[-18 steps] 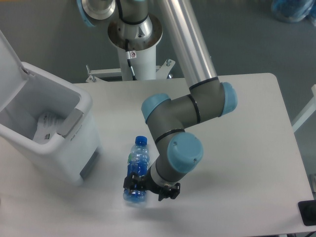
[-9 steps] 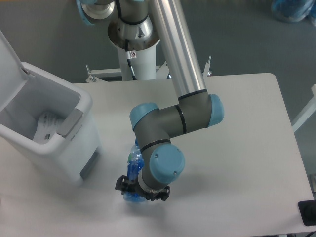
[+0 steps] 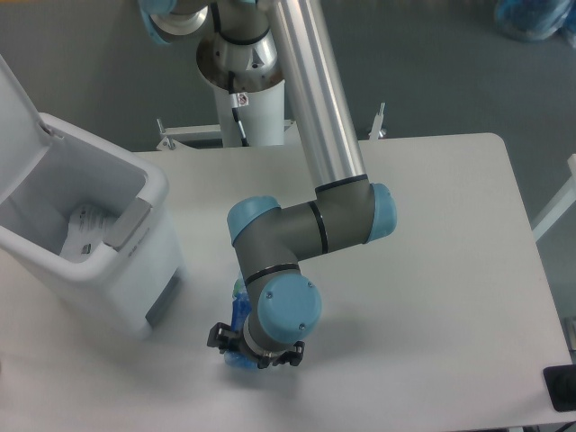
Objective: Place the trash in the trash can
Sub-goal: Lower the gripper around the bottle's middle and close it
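The small blue-tinted bottle [image 3: 238,309] lies on the white table, mostly hidden under the arm's blue wrist joint; only its green label edge and its blue bottom show. My gripper [image 3: 253,349] points down over the bottle's lower end. Its black fingers [image 3: 216,338] stand wide apart on either side of the bottle, so it is open. The trash can [image 3: 151,191] stands at the left with its lid raised. The whitish wrapper [image 3: 86,232] lies inside it.
The can's open lid [image 3: 13,117] leans up at the far left. The arm's base pedestal [image 3: 245,67] rises behind the table's back edge. A black object [image 3: 560,387] sits off the table's front right corner.
The wrist has swung left and down over the bottle, hiding its cap and most of its body. The bottle lies where it was. The fingers stay spread.
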Available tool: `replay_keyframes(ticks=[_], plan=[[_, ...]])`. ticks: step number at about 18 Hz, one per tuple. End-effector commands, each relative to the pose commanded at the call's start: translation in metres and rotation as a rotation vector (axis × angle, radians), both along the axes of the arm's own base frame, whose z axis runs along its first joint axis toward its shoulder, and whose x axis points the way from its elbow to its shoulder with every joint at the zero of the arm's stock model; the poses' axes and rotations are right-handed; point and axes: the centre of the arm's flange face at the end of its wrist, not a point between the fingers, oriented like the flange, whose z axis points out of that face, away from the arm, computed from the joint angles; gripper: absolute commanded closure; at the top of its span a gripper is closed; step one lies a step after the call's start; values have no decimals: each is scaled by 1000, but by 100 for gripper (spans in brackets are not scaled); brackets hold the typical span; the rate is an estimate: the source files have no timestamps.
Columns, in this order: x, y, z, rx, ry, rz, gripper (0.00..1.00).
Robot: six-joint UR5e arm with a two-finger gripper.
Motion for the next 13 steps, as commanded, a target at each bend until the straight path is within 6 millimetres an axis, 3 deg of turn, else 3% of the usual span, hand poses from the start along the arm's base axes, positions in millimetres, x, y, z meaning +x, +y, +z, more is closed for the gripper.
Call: replay_keyframes(ticks=[3,5,10,13], plan=[[2,-1,4,-6,-5,-2,32],[2,-1,7,-3,-4,-1,43],[2,-1,25,24,7,-8,44],[-5,-2,63,89,43,-1,44]])
